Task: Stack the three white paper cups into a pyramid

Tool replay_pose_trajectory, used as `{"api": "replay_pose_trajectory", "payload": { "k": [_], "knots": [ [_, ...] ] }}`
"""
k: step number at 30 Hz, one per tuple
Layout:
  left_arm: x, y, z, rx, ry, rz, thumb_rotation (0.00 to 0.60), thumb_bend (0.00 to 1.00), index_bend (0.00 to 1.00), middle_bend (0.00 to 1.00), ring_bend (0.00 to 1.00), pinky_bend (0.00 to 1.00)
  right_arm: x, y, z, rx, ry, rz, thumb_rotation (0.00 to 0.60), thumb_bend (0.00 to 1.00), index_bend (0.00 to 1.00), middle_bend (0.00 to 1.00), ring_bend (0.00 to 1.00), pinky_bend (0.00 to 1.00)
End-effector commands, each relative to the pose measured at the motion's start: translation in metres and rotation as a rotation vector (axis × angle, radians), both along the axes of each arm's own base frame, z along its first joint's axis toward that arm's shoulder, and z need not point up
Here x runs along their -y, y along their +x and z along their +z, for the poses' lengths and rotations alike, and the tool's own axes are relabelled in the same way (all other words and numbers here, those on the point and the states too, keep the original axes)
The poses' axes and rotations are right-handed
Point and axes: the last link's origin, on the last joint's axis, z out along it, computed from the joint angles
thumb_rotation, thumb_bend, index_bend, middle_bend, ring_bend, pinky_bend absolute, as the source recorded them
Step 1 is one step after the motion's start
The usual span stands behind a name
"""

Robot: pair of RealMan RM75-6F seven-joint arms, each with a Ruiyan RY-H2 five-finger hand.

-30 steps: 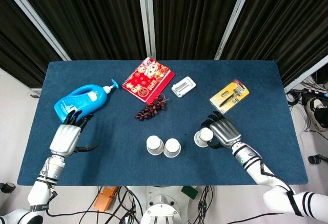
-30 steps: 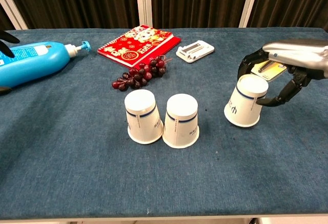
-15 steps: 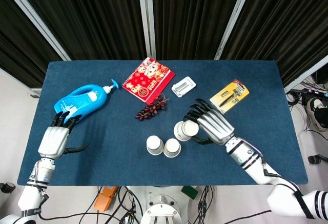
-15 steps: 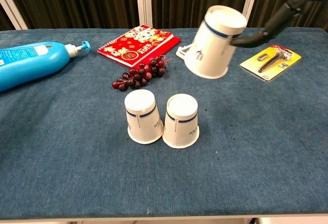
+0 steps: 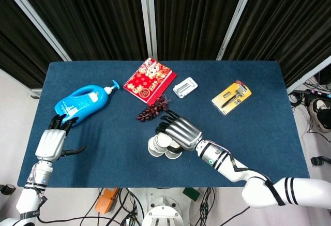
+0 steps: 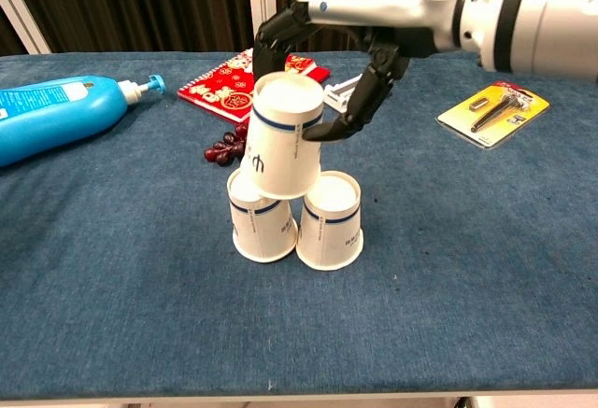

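Two white paper cups stand upside down side by side near the table's front middle, the left cup [image 6: 261, 228] and the right cup [image 6: 331, 221]. My right hand [image 6: 360, 30] grips a third white cup [image 6: 283, 135], upside down and tilted, just above them, its rim touching or nearly touching the left cup's top. In the head view the held cup shows beside the right hand's fingers, with the base cups [image 5: 174, 154] partly hidden under it. My left hand [image 5: 52, 141] hangs open at the table's left edge, holding nothing.
A blue pump bottle [image 5: 83, 102] lies at the left. A red notebook [image 5: 150, 81], dark grapes [image 5: 153, 109] and a small white holder [image 5: 184, 87] sit behind the cups. A yellow razor pack [image 5: 231, 96] lies at the right.
My right hand has lifted the third cup off the table at the right and carried it left, down onto the two standing cups. The left hand has drifted slightly outward.
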Motion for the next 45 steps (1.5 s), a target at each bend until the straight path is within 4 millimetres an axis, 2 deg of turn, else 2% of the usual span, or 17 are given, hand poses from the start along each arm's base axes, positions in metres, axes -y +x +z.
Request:
{"api": "replay_pose_trajectory", "payload": {
  "k": [1, 8, 14, 25, 30, 33, 36, 37, 41, 45],
  "knots": [
    [0.000, -0.002, -0.001, 0.000, -0.001, 0.002, 0.385, 0.16, 0.13, 0.22, 0.05, 0.00, -0.001, 0.001, -0.003, -0.010, -0.003, -0.001, 0.600, 0.48, 0.49, 0.41, 0.23, 0.12],
    [-0.001, -0.003, -0.001, 0.008, 0.000, 0.003, 0.385, 0.16, 0.13, 0.22, 0.05, 0.00, -0.003, 0.000, -0.004, -0.027, -0.008, -0.006, 0.600, 0.48, 0.46, 0.40, 0.21, 0.12],
    [-0.001, -0.005, -0.002, 0.012, 0.001, 0.008, 0.385, 0.16, 0.13, 0.22, 0.05, 0.00, -0.002, -0.002, -0.004, -0.035, -0.011, -0.014, 0.600, 0.48, 0.40, 0.36, 0.19, 0.12],
    [-0.001, -0.006, -0.001, 0.023, 0.002, 0.009, 0.384, 0.16, 0.13, 0.22, 0.05, 0.00, -0.006, -0.004, -0.005, -0.033, 0.004, -0.012, 0.600, 0.48, 0.21, 0.32, 0.15, 0.11],
    [-0.003, -0.008, 0.004, 0.016, 0.018, 0.015, 0.384, 0.16, 0.13, 0.21, 0.04, 0.00, -0.005, -0.009, 0.012, 0.007, -0.044, -0.029, 0.600, 0.48, 0.15, 0.26, 0.12, 0.10],
    [-0.005, -0.013, 0.011, 0.009, 0.032, 0.019, 0.383, 0.16, 0.13, 0.21, 0.04, 0.00, -0.002, -0.033, 0.034, 0.031, -0.125, -0.100, 0.600, 0.48, 0.10, 0.24, 0.10, 0.09],
    [-0.008, -0.022, 0.020, -0.023, 0.049, 0.026, 0.383, 0.16, 0.13, 0.21, 0.04, 0.00, 0.000, -0.075, 0.059, 0.011, -0.237, -0.197, 0.600, 0.44, 0.07, 0.21, 0.08, 0.09],
    [-0.008, -0.026, 0.024, -0.037, 0.061, 0.030, 0.384, 0.16, 0.13, 0.21, 0.04, 0.00, -0.001, -0.089, 0.067, 0.007, -0.273, -0.231, 0.600, 0.39, 0.06, 0.20, 0.07, 0.09],
    [-0.006, -0.043, 0.044, -0.096, 0.133, 0.050, 0.385, 0.15, 0.13, 0.21, 0.04, 0.00, -0.015, -0.160, 0.101, 0.006, -0.423, -0.396, 0.600, 0.31, 0.04, 0.17, 0.04, 0.08],
    [0.004, -0.055, 0.059, -0.099, 0.183, 0.069, 0.393, 0.15, 0.13, 0.20, 0.04, 0.00, -0.038, -0.208, 0.122, 0.043, -0.518, -0.502, 0.600, 0.30, 0.01, 0.15, 0.02, 0.07]
  ]
}}
